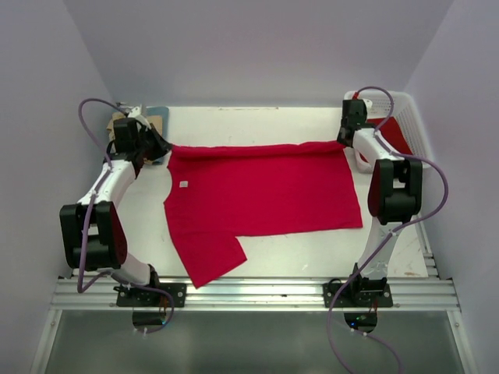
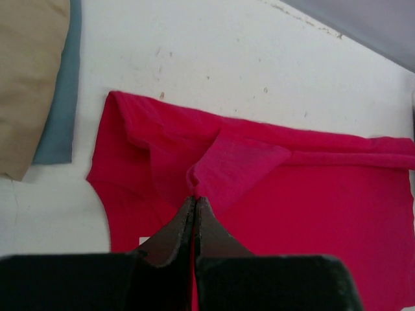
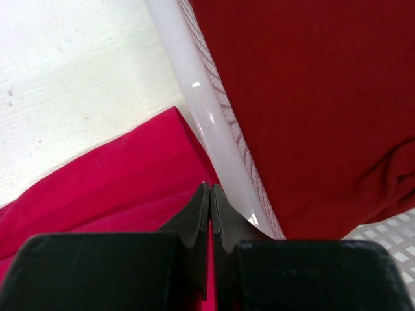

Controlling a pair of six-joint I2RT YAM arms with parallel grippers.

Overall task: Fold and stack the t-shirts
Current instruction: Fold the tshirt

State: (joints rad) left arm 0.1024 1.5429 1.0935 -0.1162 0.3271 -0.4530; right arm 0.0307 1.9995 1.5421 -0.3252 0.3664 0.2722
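1. At the tips of the left jaws, a peak of the red t-shirt (image 2: 292, 214) is drawn up between them. They are closed tight and pinch that fold near the shirt's collar-side corner.
2. Ahead of those jaws and off to their left, I see a tan t-shirt (image 2: 26, 78) lying on top of a blue-grey t-shirt (image 2: 61, 110). Both are flat on the table (image 1: 257, 125), near the red shirt's corner but apart from it.
3. Just left of the left jaws, the white neck tag (image 2: 144, 241) peeks out on the red cloth.
4. The right jaws are pressed together too, with their tips over the red t-shirt's other far corner. I cannot tell whether any cloth is caught between them.
5. Directly right of the right jaws runs the rim of the white lattice basket (image 3: 207, 123), just beside the shirt's edge. Inside it lies a second red t-shirt (image 3: 311, 97).
6. From overhead, the red t-shirt lies spread on the table between the two sets of jaws. A narrow folded band along its edge runs from one to the other, and one sleeve (image 1: 210, 257) reaches back toward the left arm's base.
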